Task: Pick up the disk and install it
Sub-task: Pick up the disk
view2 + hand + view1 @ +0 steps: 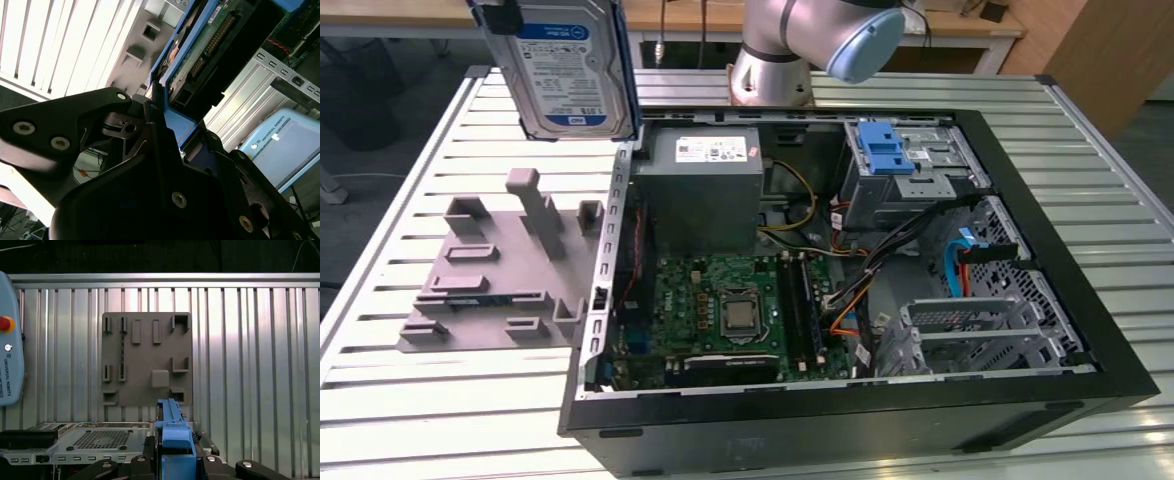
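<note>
The disk (pixel 567 70) hangs upright in the air at the top of the exterior view's left, its white-and-blue label facing the camera. It is above the slatted table, just outside the open computer case's wall. In the second wrist view my gripper (pixel 159 111) is shut on the disk's blue rail frame (pixel 175 125), and the disk's circuit-board underside (pixel 202 50) runs away from the fingers. In the first wrist view the blue rail (pixel 172 427) stands up between the dark fingers (pixel 148 460).
The open computer case (pixel 1074 330) lies on the slatted table (pixel 440 400), with a blue drive-bay latch (pixel 894 152), a grey power supply (pixel 707 180) and a motherboard (pixel 734 310) inside. A grey fixture plate (pixel 494 270) sits at the case's left. The arm's base (pixel 781 55) stands behind.
</note>
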`<action>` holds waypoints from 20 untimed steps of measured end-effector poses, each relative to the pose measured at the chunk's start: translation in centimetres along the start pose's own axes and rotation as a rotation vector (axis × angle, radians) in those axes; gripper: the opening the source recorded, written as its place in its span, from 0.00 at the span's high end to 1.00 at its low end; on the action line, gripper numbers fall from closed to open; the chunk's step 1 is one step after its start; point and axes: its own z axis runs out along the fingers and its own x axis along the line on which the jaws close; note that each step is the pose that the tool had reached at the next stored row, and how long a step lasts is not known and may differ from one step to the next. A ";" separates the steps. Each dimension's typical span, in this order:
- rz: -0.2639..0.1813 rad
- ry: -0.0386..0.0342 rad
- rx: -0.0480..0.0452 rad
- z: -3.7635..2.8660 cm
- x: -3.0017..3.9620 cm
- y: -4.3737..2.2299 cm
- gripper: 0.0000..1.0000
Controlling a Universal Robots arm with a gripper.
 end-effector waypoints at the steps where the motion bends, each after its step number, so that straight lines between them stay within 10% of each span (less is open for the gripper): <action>1: 0.000 0.0000 -0.0001 0.00 0.00 -0.05 0.64; 20: 0.000 0.0000 0.0000 -0.02 -0.02 -0.92 0.64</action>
